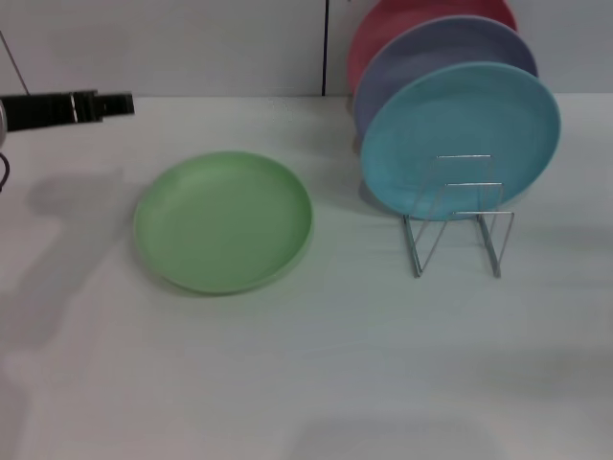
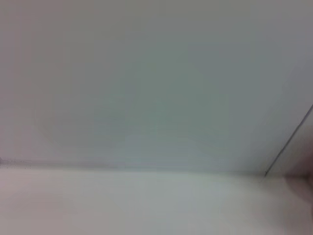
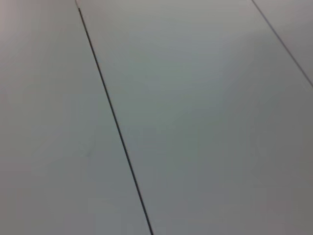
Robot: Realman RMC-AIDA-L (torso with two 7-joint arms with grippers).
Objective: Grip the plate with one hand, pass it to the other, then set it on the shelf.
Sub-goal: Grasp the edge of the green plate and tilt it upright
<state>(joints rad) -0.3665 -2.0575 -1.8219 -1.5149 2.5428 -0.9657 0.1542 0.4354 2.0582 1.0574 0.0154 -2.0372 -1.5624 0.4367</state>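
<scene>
The light green plate (image 1: 223, 221) lies flat on the white table (image 1: 316, 374), left of centre in the head view. My left gripper (image 1: 123, 104) reaches in from the far left edge as a slim black shape, high above and behind the plate, well apart from it. The shelf (image 1: 458, 230), a thin silver wire rack, stands to the right of the plate. Neither wrist view shows the plate or the rack, only plain wall and table. The right gripper is out of view.
A sky-blue plate (image 1: 462, 134) stands upright in the rack, with a lavender plate (image 1: 421, 53) and a red plate (image 1: 402, 19) upright behind it. The front loops of the rack hold nothing. A white wall (image 1: 172, 43) backs the table.
</scene>
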